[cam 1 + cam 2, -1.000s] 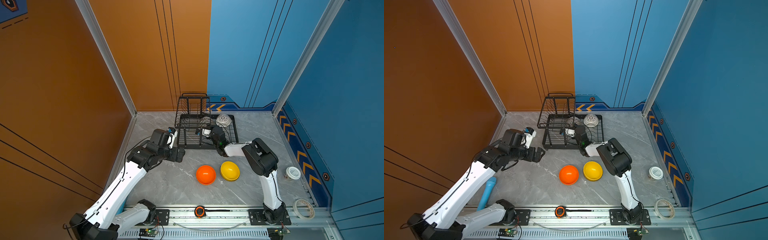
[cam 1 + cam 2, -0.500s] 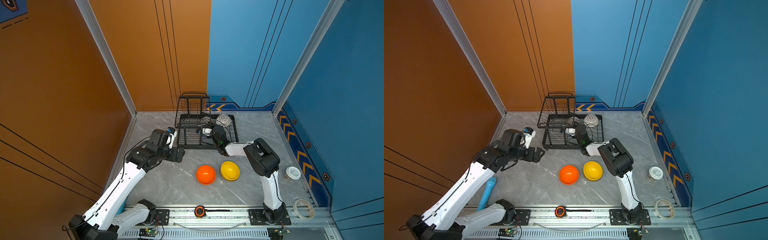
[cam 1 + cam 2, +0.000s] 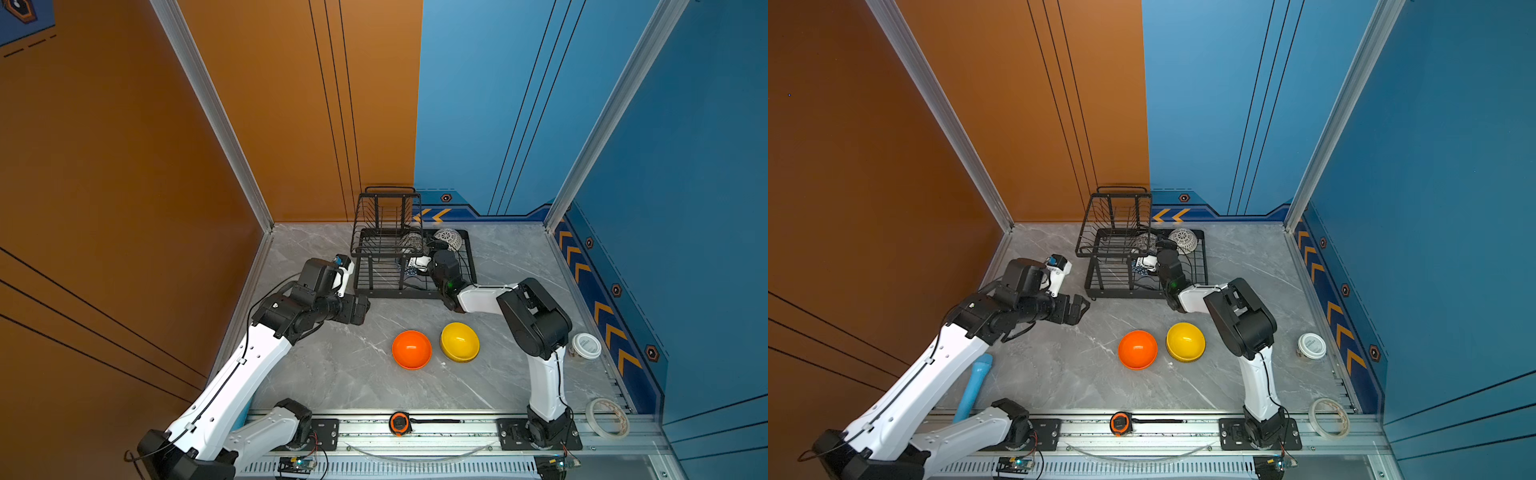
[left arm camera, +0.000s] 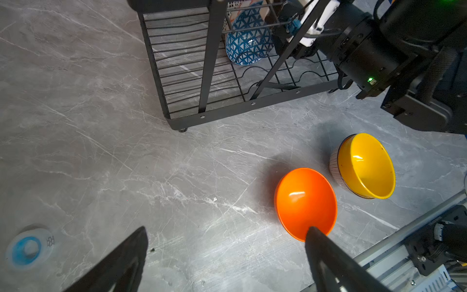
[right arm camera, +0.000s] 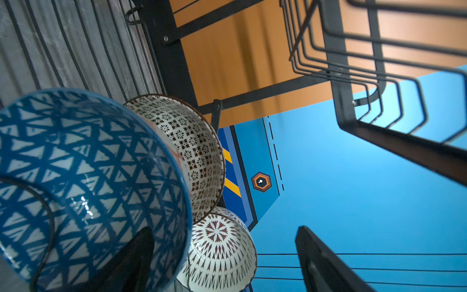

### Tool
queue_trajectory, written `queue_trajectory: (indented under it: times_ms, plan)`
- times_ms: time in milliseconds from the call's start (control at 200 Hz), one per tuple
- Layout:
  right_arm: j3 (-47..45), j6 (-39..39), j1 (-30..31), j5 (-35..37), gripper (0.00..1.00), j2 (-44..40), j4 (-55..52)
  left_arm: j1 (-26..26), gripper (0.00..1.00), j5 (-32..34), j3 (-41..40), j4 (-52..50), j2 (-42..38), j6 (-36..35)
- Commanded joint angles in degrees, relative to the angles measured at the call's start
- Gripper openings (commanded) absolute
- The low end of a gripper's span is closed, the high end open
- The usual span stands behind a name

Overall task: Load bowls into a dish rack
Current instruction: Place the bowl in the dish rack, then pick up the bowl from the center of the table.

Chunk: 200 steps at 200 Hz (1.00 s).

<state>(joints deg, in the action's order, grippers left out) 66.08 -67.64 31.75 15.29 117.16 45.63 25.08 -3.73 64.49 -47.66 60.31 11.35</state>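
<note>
Inside the dish rack [image 3: 395,294], patterned bowls [image 5: 88,156] crowd the right arm [image 3: 482,297].

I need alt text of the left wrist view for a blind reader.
A round orange bowl and a round yellow bowl stand side by side on the grey marble table. Behind, a black wire dish rack holds a blue-white patterned bowl. The left gripper has its fingers open.

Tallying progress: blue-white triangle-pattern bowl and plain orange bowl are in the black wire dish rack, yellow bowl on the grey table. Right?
The plain orange round bowl is not racked: it sits on the grey marble table beside the yellow round bowl, outside the black wire dish rack, in both top views. The blue-white triangle-pattern bowl is in it.
</note>
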Motion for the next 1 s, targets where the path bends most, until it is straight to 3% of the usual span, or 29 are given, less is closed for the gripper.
queue_trajectory:
  times_ms: [0, 611, 841, 901, 996]
  plan:
    - [-1.8, 0.5, -0.1, 0.4, 0.87, -3.5, 2.6, -0.7, 0.98, -0.9, -0.9, -0.8, -0.7, -0.9]
    - [-9.8, -1.6, -2.7, 2.9, 0.9, -11.2, 1.4, -1.0, 0.98, -1.2, -1.5, -0.8, -3.4, -0.3]
    - [-14.7, 5.6, -3.0, 3.2, 0.91, -19.8, -6.4, -0.9, 0.98, -1.3, -2.3, -0.8, -4.4, -0.1]
    - [-16.2, 8.6, -2.9, 3.5, 1.0, -22.6, -8.0, -0.7, 0.98, -1.3, -2.5, -0.8, -4.9, 0.0]
    - [-18.6, 12.2, -2.3, 6.2, 1.0, -26.8, -8.9, -0.4, 0.98, -1.5, -3.0, -0.7, -5.8, 0.5]
